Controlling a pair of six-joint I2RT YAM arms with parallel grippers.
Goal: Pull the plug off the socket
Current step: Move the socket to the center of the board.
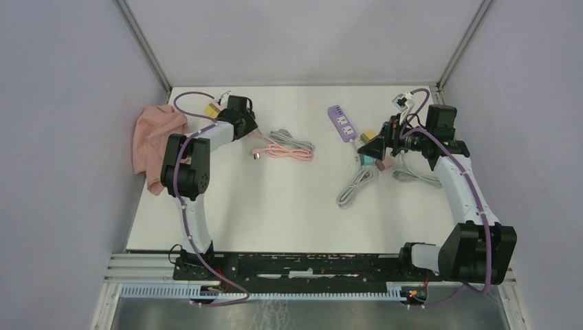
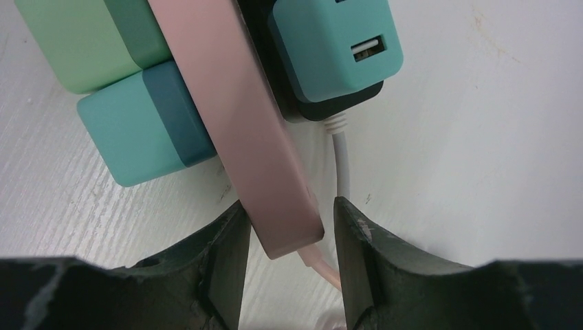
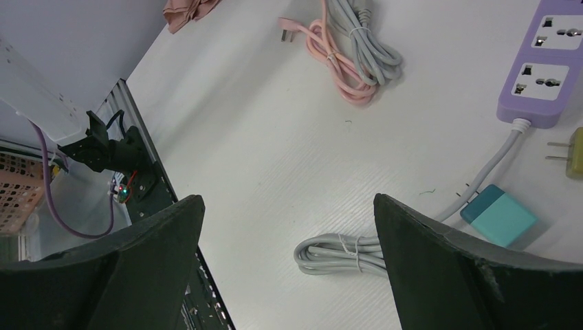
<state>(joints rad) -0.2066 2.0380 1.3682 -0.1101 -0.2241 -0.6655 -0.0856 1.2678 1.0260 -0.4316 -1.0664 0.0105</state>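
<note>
In the left wrist view a pink power strip, the socket (image 2: 240, 124), lies slanted on the white table. A teal plug (image 2: 137, 130) and a green plug (image 2: 82, 41) sit along its left side. On its right, a teal USB adapter (image 2: 333, 45) rests on a black block. My left gripper (image 2: 289, 206) straddles the strip's near end, where the pink cord leaves. The left finger touches the strip's edge and a gap shows at the right finger. From above, the left gripper (image 1: 246, 126) hides the strip. My right gripper (image 1: 377, 143) hovers wide open with nothing between its fingers.
A purple power strip (image 1: 342, 122) lies at the back right, with a loose teal adapter (image 3: 498, 214), a yellow plug (image 3: 574, 152) and a tied grey cord (image 3: 344, 253) near it. Coiled pink and grey cords (image 1: 292, 146) lie mid-table. A pink cloth (image 1: 158, 141) is bunched at the left edge.
</note>
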